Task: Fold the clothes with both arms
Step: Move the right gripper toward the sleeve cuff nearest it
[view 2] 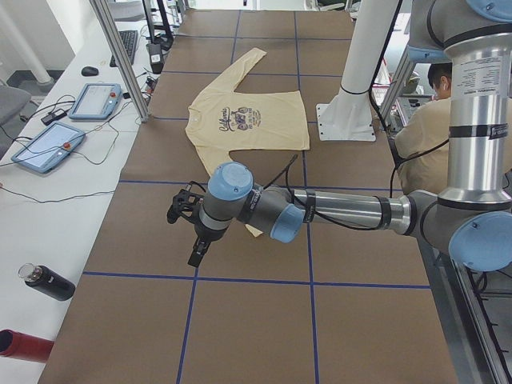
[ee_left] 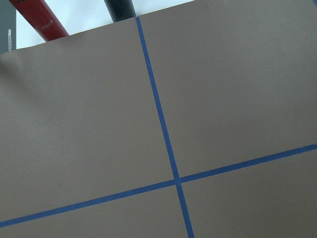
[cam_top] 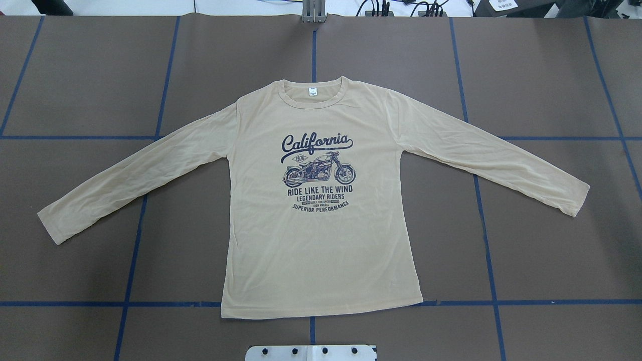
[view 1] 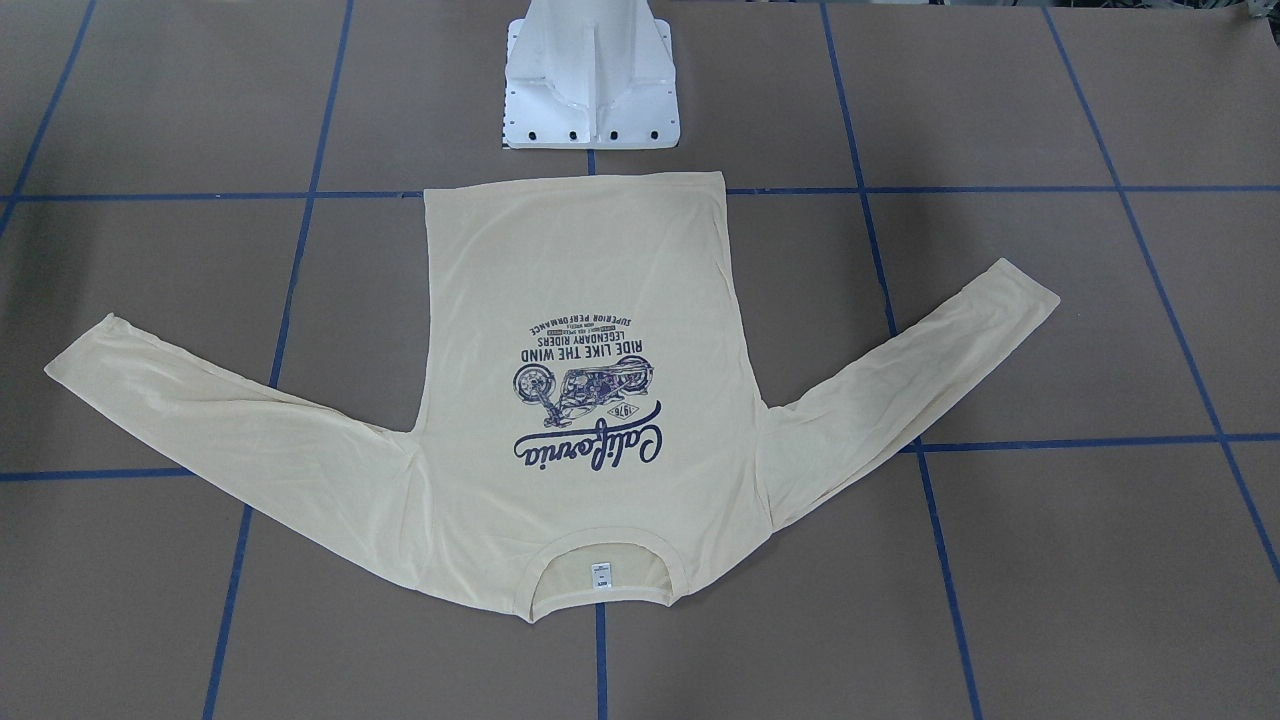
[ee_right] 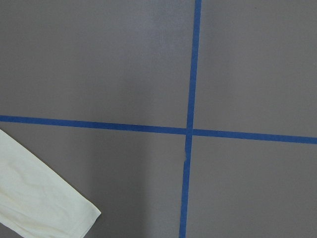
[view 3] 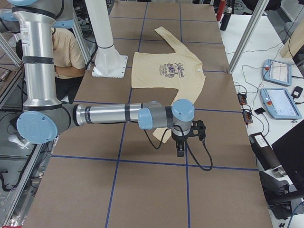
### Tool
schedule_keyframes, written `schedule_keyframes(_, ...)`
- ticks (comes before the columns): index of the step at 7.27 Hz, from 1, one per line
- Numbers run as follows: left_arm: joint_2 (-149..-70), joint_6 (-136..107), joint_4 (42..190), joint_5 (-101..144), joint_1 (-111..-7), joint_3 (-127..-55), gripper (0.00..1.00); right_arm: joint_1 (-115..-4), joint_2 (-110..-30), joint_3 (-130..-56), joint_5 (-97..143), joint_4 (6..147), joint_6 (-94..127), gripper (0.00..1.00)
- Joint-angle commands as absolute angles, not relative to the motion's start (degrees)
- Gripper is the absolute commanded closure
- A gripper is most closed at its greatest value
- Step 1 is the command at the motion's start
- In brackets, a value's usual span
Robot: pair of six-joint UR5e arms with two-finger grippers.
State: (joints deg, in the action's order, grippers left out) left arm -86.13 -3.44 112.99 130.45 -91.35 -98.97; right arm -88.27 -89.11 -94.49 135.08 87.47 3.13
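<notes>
Left claw (view 2: 194,254) and right claw (view 3: 180,150), opening cannot be told, neither touching the shirt (cam_top: 321,240), flat on table (cam_top: 551,250).

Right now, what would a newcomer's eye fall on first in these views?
The cream shirt lies spread flat in the middle of the table, sleeves out, with its navy California motorcycle print facing up. Next come the left arm and right arm, each held well above the table near a sleeve end.

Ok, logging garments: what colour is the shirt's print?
Dark navy print on the pale cream-yellow shirt; clearest in the overhead view.
</notes>
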Motion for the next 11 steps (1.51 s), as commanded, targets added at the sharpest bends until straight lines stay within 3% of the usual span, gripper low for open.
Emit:
schedule_keyframes(1, -84.65, -2.38, 114.94, 130.69, -91.41, -100.36, 0.0, -87.89, -89.73, -94.31, 135.7, 87.45, 3.34, 0.0)
schedule_keyframes(5, -83.85, -2.73, 115.58, 131.13, -91.14, -99.58, 0.0, -85.35, -92.0, -94.04, 135.62, 85.19, 3.26, 0.0)
schedule_keyframes(9, -83.85, -2.81, 115.58, 131.13, -91.14, -99.67, 0.0, -70.78, -92.55, -86.43, 135.44, 60.36, 29.22, 0.0)
schedule_keyframes(11, -83.85, -2.9, 115.58, 131.48, -91.14, -99.93, 0.0, -69.26, -92.02, -83.49, 135.61, 55.81, 34.59, 0.06)
